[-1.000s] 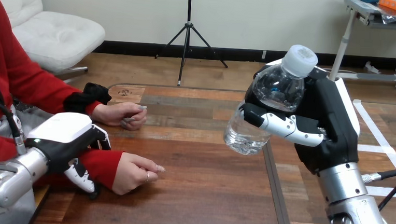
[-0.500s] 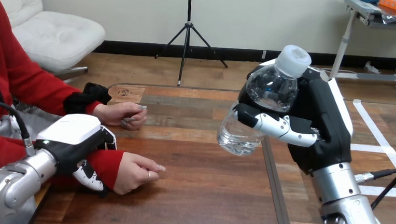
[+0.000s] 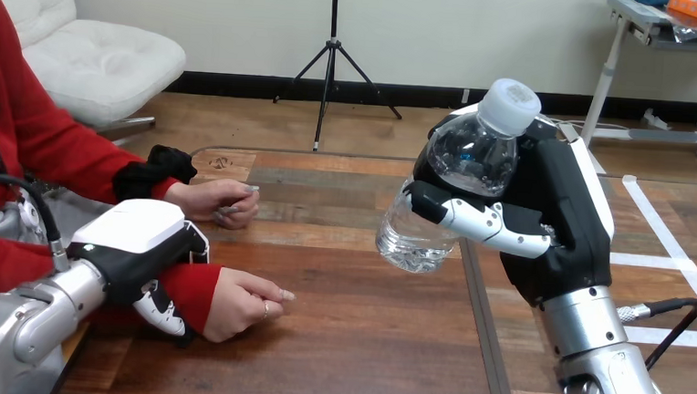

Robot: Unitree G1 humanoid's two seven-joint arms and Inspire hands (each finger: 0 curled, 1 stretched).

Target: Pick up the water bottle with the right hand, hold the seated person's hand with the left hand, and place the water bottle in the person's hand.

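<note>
Right, closest in, at seven o'clock, the silver left forearm comes in from the bottom corner and the left hand (image 3: pixel 140 256) sits on top of the person's wrist. Its white shell faces up, its thumb hooks down the near side of the red sleeve (image 3: pixel 195 290) to the wood, and its fingers curl over the far side, so it has that wrist clasped.

Just past it, towards three o'clock of that grip, the person's near hand (image 3: pixel 245 305) rests on the table (image 3: pixel 363 353) with its fingers curled in loosely, knuckles pointing to three o'clock.

Over at five o'clock the right arm rises from the bottom edge, and the right hand (image 3: pixel 558 223) is up at about two o'clock. It is wrapped round the water bottle (image 3: pixel 461 172): the thumb lies across the front of the clear body and the fingers close in behind it. The bottle is lifted off the table and tilted, its white cap (image 3: pixel 512 105) leaning to one o'clock and its base to seven o'clock, with a little water pooled at the low end. It hangs well apart from the near hand, up at two o'clock of it.

Farther back, at ten o'clock, the person's far hand (image 3: pixel 218 200) lies on the table, fingers folded, apart from both robot hands.
</note>
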